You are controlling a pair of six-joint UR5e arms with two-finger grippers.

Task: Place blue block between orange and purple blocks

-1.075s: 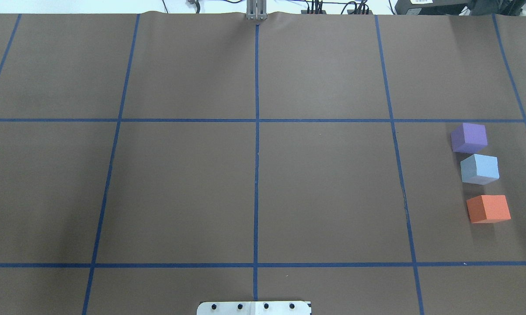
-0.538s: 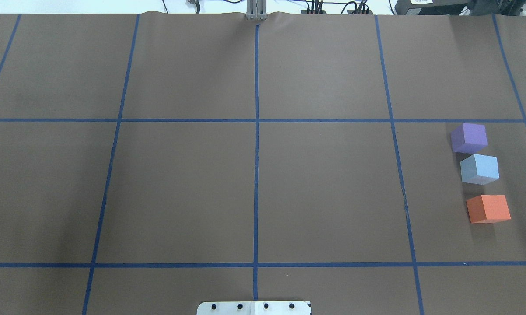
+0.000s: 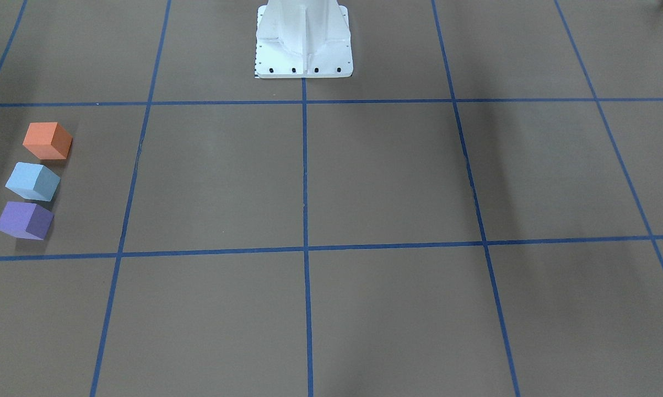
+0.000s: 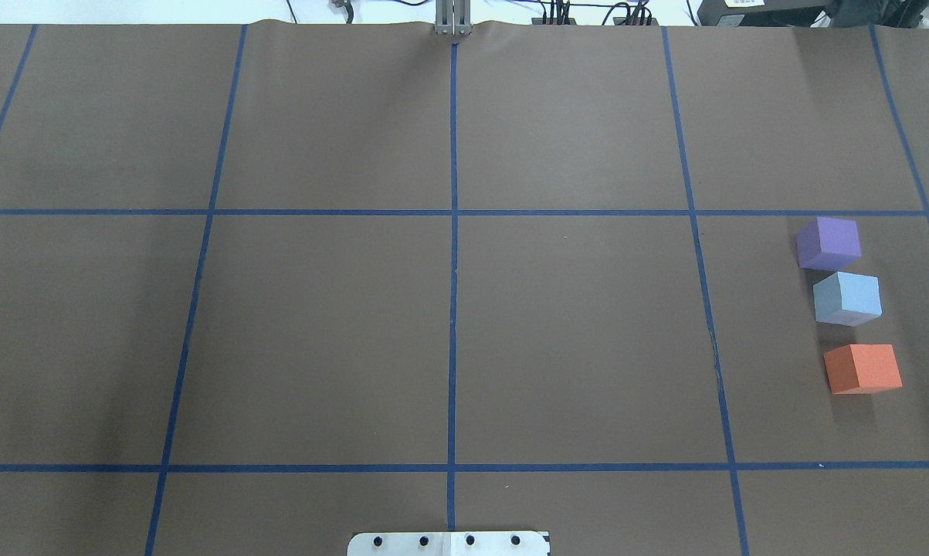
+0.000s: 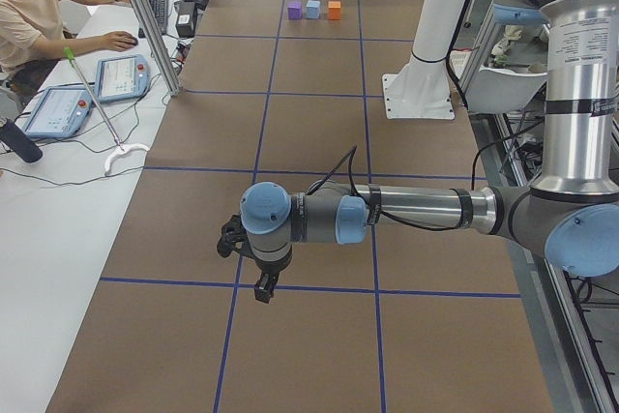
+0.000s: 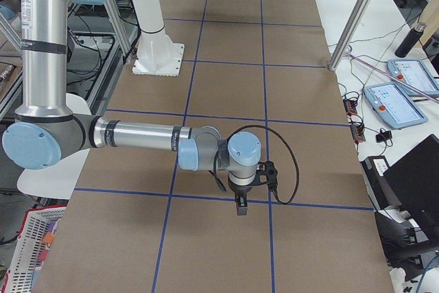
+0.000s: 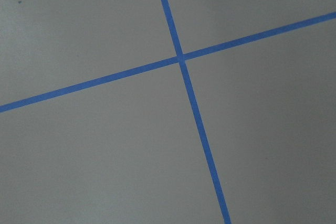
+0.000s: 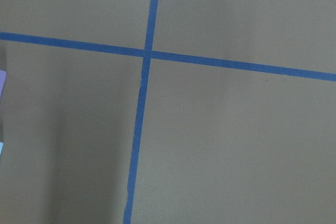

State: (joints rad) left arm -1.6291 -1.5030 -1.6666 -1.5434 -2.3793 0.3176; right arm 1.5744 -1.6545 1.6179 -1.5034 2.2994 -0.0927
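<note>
Sitting in a short row near the right-hand end of the table (image 4: 572,347) were three cubes. The purple block (image 4: 828,243) was farthest from the robot, the blue block (image 4: 847,298) in the middle, and the orange block (image 4: 862,368) nearest. Blue sat just beside purple, maybe touching (couldn't tell), w/ a thin gap to orange, and was turned slightly off square vs. its neighbours. Judged from that layout, the task looked done or nearly so.

No gripper showed in the overhead or front views, and nothing touched the blocks. The left gripper (image 5: 263,287) hung above the table's left part, its wrist cam looking down on a tape crossing (image 7: 180,59). The right gripper (image 6: 240,205) hung above the right part. Its wrist cam caught only slivers of purple and blue at the frame edge. Both grippers showed only in side views, so jaw opening couldn't be told, but they were holding nothing.

To finish well, keep both arms clear of the row. If blue needed centring, it would prob. be best to come straight down and grip the two faces not turned toward purple or orange. Then shift it a little and lift off w/o nudging either neighbour.
</note>
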